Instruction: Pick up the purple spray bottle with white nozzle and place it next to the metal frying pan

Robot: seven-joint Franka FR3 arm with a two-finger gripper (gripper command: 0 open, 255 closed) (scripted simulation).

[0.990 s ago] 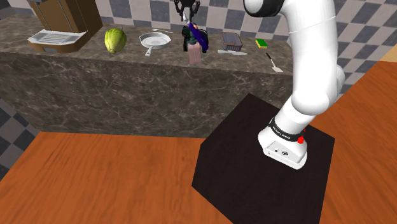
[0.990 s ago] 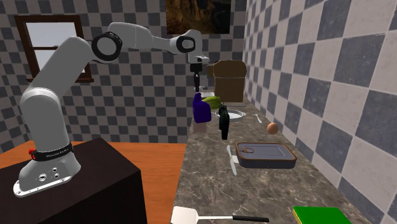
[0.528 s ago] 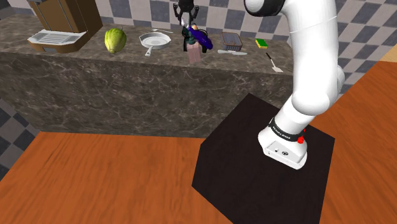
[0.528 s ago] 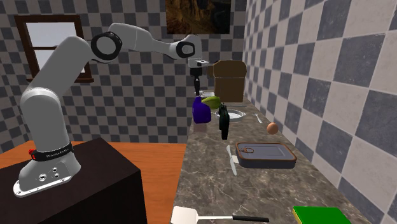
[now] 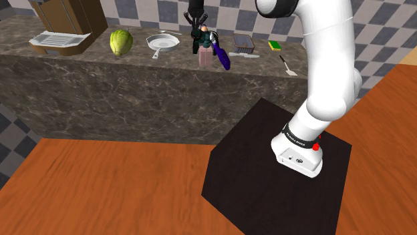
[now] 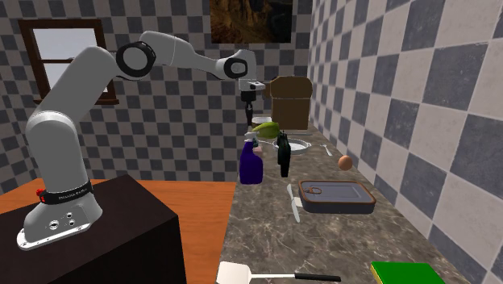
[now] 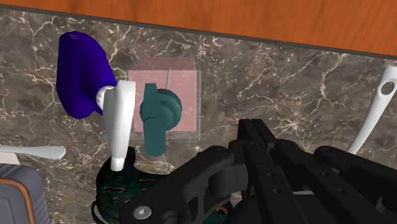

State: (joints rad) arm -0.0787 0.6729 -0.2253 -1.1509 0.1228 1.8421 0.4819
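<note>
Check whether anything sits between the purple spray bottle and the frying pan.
Yes. A pink bottle with a teal cap stands beside the purple spray bottle on the frying pan side, and a dark bottle stands further along toward the pan. Both crowd the straight path.

Along the counter (image 5: 100, 80), in the shoulder view from left to right, we find a dish rack (image 5: 57, 41), a cabbage (image 5: 121, 41), the frying pan (image 5: 162, 43), a tray (image 5: 243, 45), a sponge (image 5: 275, 46) and a spatula (image 5: 287, 65). Between pan and tray, the spray bottle (image 5: 222, 57) is by the counter's front edge, just right of a square-based bottle (image 5: 204, 59). A third bottle (image 5: 198, 45) stands behind them.
</note>
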